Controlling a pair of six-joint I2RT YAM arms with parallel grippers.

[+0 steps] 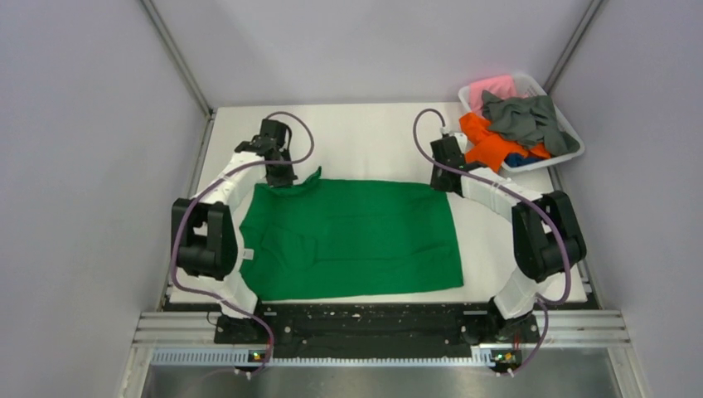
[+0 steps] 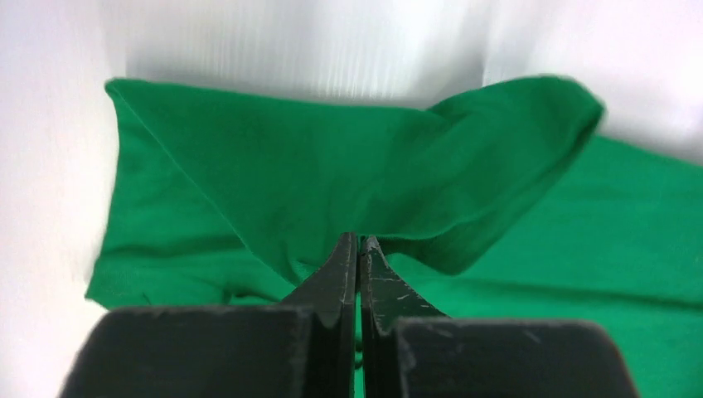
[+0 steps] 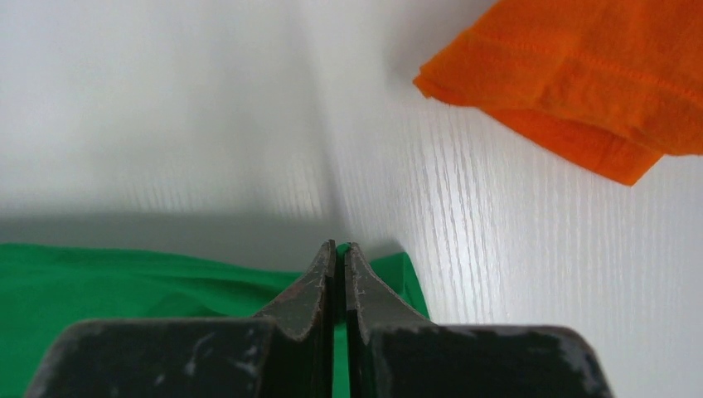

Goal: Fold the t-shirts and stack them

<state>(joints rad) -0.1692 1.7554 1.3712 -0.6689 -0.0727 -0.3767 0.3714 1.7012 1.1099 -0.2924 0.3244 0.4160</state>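
Between the clenched left fingers (image 2: 338, 286) sat a raised fold of the green t-shirt (image 2: 332, 166). Right fingers (image 3: 319, 290) pinched its corner above the bench (image 3: 166, 108); orange t-shirt (image 3: 580, 75) lay beyond, rightward.

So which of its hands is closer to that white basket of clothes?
The right hand. It sits at the green t-shirt's far right corner, just short of the basket; the left hand is at the shirt's far left corner, on the opposite side.

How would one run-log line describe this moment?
green t-shirt: spread on table | left gripper: shut on its far-left sleeve | right gripper: shut on its far-right corner | basket: other t-shirts heaped
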